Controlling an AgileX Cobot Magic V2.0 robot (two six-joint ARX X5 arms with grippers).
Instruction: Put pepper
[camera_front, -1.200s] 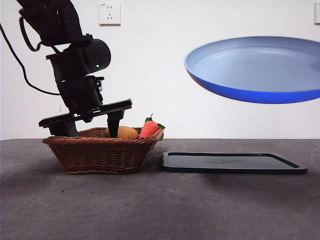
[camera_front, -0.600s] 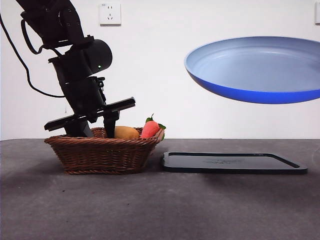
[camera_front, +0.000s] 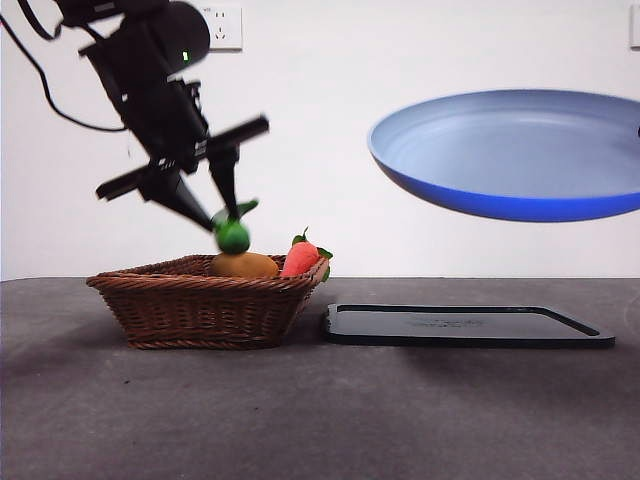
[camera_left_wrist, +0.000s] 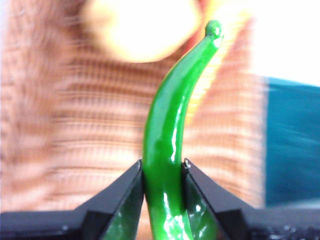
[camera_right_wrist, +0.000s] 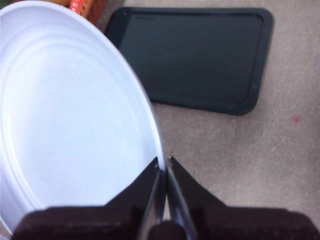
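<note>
My left gripper (camera_front: 222, 205) is shut on the glossy green pepper (camera_front: 233, 235) and holds it in the air just above the wicker basket (camera_front: 200, 305). In the left wrist view the pepper (camera_left_wrist: 170, 145) stands clamped between the two black jaws, its curved tip pointing away. My right gripper (camera_right_wrist: 163, 167) is shut on the rim of a blue plate (camera_right_wrist: 65, 115) and holds it high in the air at the right, above the black tray (camera_front: 465, 325).
The basket also holds a tan-yellow lump (camera_front: 243, 266) and a red-orange vegetable with green leaves (camera_front: 300, 258). The black tray (camera_right_wrist: 195, 60) lies flat on the dark table to the right of the basket. A white wall stands behind.
My left gripper has risen out of the basket with the green pepper in its jaws. The plate dipped very slightly.
</note>
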